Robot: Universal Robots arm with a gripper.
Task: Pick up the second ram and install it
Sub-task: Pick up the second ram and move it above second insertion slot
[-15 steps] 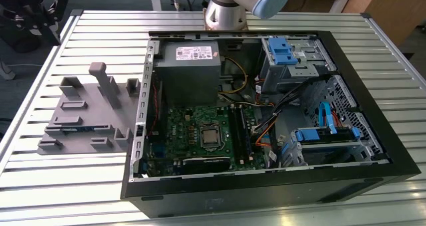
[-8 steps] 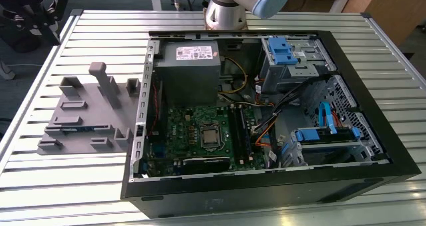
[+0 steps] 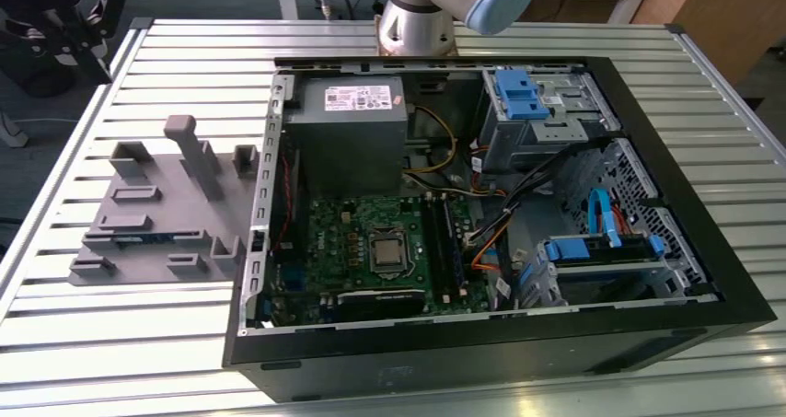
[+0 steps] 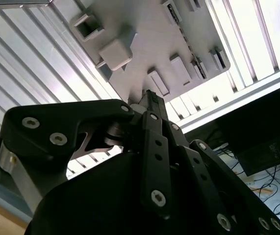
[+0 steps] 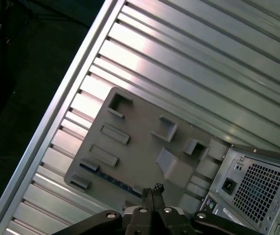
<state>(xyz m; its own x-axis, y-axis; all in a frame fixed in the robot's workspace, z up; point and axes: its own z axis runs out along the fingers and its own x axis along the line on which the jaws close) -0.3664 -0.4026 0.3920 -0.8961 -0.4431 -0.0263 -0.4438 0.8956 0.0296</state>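
Note:
The second ram is a thin dark, bluish-green stick standing on edge in a slot of the grey holder tray. In the exterior view the ram shows as a dark strip near the tray's front, to the left of the open computer case. My gripper hangs high above the tray, near the edge farthest from the case, and its fingers meet with nothing between them. In the second wrist view the gripper tapers to a closed tip in front of the tray.
The open computer case lies on the slatted metal table, with the motherboard and its long black memory slots exposed. Cables and blue drive brackets crowd the exterior view's right. The arm's base stands behind the case.

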